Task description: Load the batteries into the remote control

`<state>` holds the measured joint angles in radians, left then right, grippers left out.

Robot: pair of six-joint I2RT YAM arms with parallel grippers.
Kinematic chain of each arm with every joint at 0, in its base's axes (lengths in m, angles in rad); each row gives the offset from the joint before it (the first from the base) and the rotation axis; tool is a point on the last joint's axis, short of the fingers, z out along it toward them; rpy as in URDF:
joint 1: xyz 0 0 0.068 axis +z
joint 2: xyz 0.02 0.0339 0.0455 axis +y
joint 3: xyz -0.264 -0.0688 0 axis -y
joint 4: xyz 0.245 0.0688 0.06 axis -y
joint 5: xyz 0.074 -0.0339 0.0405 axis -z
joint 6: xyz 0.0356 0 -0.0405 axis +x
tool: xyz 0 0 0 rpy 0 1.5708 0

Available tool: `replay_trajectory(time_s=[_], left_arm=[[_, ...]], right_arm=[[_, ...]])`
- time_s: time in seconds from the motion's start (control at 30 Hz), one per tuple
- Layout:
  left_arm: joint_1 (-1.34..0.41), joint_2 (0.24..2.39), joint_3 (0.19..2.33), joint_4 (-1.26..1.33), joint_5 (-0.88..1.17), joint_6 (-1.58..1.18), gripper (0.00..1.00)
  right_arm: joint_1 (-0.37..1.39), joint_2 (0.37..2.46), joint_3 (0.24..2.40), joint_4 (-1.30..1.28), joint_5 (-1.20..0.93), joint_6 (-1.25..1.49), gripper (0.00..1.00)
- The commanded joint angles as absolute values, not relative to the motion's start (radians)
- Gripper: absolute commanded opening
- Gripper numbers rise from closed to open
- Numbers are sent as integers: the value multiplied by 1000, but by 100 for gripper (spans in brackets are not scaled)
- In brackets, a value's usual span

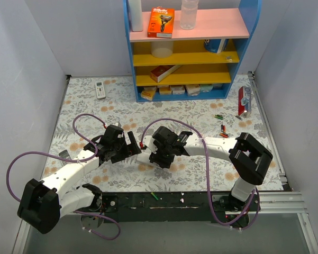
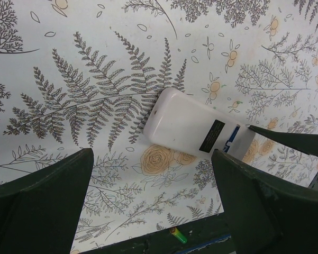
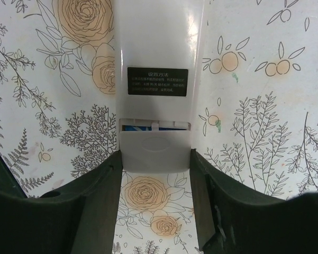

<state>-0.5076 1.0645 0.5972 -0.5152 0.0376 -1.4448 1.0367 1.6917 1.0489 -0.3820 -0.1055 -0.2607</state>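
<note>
Seen from above, the left gripper (image 1: 128,144) and the right gripper (image 1: 161,155) meet low over the floral-cloth table (image 1: 84,106), toward its near edge and about midway between its left and right edges. The small cylindrical batteries in green, red and orange (image 1: 223,131) lie scattered well apart from them, toward the right edge. One stray green cell (image 1: 154,196) rests on the black rail (image 1: 190,200) along the near edge. The left wrist view shows the slim white plastic remote control (image 2: 193,127) lying back-up on the cloth, its rounded end free. The left fingers (image 2: 47,201) stand wide apart, holding nothing, just beside it. In the right wrist view the right fingers (image 3: 95,206) appear pressed against both long sides of the remote at its cover end, clamping it flat. The white battery cover (image 3: 155,148), below the black label (image 3: 157,81), sits slightly slid, and something blue shows in the gap; what it is cannot be told. The step in hand looks to be freeing that cover. To do it well, the right grip should probably bear on the body rather than on the cover's own sides, or the lid may bind. The left gripper should narrow, set one fingertip on the cover and push along the remote's length, lightly enough that the body does not skid. Only then fetch cells, the near-edge one being closest.
</note>
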Motion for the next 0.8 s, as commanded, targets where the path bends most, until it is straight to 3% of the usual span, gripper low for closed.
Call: replay_trajectory(time_s=[0.0,0.77], left_arm=[[-511,1035,601,-515,28,-1447,95],[-511,1017,597,-526,29,-1448,95]], right_arm=[[1045,1690,1094,-406,-118,-247,48],[1045,1701,1103,-413,-149,-209,55]])
